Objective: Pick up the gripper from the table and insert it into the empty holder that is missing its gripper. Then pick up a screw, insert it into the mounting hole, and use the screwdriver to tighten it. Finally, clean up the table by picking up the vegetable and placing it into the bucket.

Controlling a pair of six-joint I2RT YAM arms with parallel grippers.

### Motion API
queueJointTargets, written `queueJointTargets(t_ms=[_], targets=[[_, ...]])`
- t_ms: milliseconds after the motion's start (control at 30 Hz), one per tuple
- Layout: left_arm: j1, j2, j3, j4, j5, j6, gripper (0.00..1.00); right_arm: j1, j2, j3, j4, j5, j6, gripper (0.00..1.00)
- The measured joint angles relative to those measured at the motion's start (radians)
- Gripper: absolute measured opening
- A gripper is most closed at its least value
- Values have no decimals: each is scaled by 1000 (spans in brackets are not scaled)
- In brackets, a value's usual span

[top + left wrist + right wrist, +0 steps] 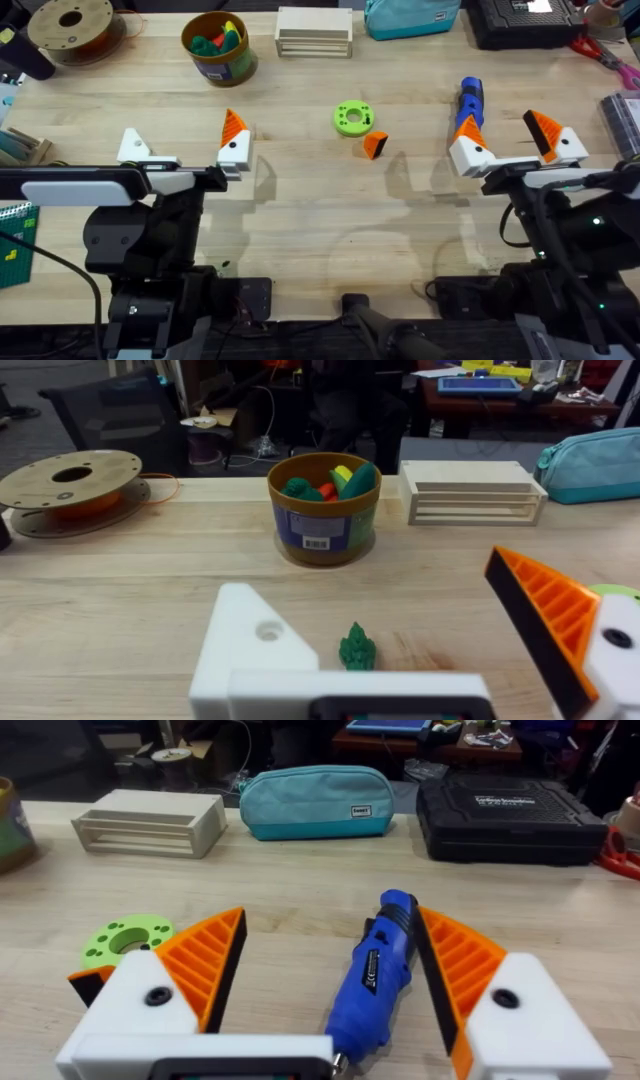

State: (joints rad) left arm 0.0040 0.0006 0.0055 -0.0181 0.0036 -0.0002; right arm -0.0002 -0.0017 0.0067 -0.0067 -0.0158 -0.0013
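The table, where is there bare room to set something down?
Bare wood spans the middle of the table, between the left gripper and right gripper. Crowded: the far edge around the bucket, and near the green disc and loose orange gripper.

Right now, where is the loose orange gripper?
In the overhead view the gripper lies on the table near the middle, just right of and below the green disc, left of the screwdriver.
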Motion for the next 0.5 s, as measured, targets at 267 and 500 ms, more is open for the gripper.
queueJointTargets(t_ms=[267, 500], targets=[[0, 0, 0, 0, -8, 4, 985, 0, 0, 0, -5, 3, -3, 991], [0, 10, 76, -176, -27, 8, 985, 0, 0, 26, -54, 8, 1, 991]])
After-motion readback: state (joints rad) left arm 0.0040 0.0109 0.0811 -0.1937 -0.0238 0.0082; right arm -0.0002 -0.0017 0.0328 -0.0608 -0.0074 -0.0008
